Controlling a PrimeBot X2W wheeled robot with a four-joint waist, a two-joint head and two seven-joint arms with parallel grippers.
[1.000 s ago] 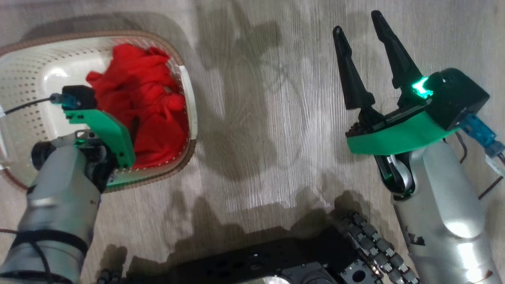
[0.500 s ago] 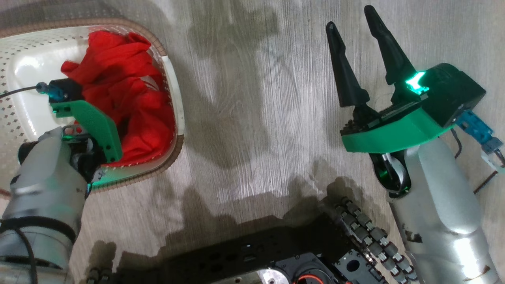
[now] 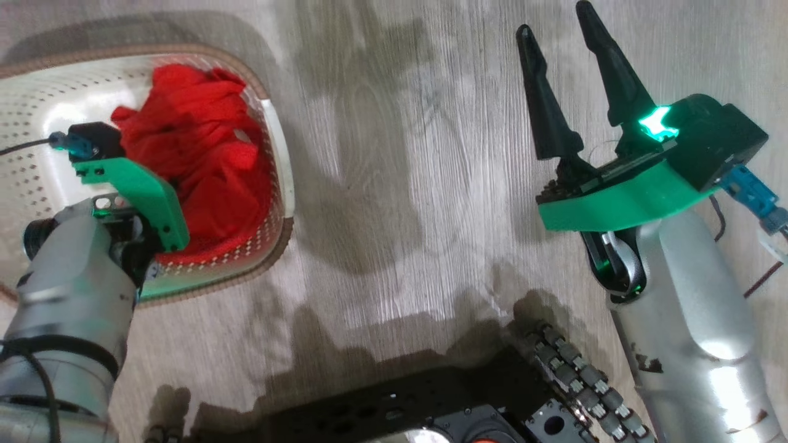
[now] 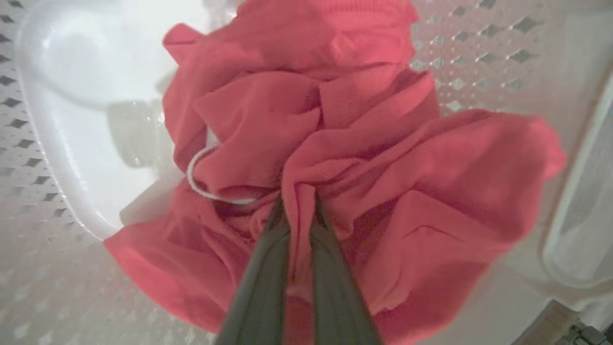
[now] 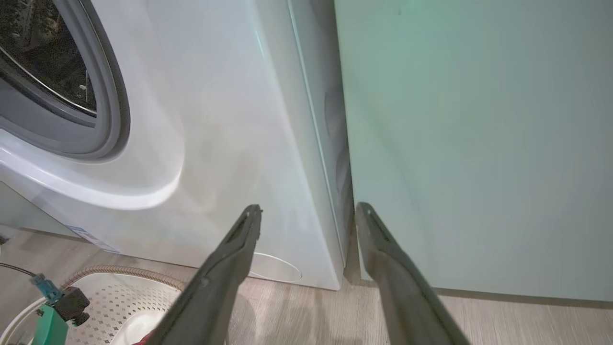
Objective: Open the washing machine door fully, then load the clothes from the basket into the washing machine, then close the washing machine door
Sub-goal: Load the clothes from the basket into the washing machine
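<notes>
Wood floor (image 3: 400, 184): loading step; left gripper (image 4: 297, 203) pinched onto clothes (image 4: 364, 158) in basket (image 3: 37, 98), right gripper (image 3: 555, 19) spread; lift-out needed next.

- The right gripper (image 3: 556, 19), at the upper right of the head view, has two long, black, tapering fingers.
- Below them sits the right green bracket (image 3: 615, 206), bright plastic, under a black camera housing (image 3: 714, 144) with a glowing green light (image 3: 657, 123).
- A right blue plug (image 3: 748, 192) with thin dark wires shows at the right edge.
- The right forearm (image 3: 695, 320) is glossy silver with dark scuffs low down.
- The left forearm (image 3: 74, 295), at the lower left, is duller grey and ringed by a black band.
- The left green bracket (image 3: 148, 197) has small screw holes and carries a black block (image 3: 95, 138), a left blue plug (image 3: 64, 141) and a black cable.
- The left gripper (image 4: 298, 213) has slim grey-green fingers.
- The black base plate (image 3: 381, 406), at the bottom, has round holes, and a row of grey rollers (image 3: 578, 375) runs beside it.
</notes>
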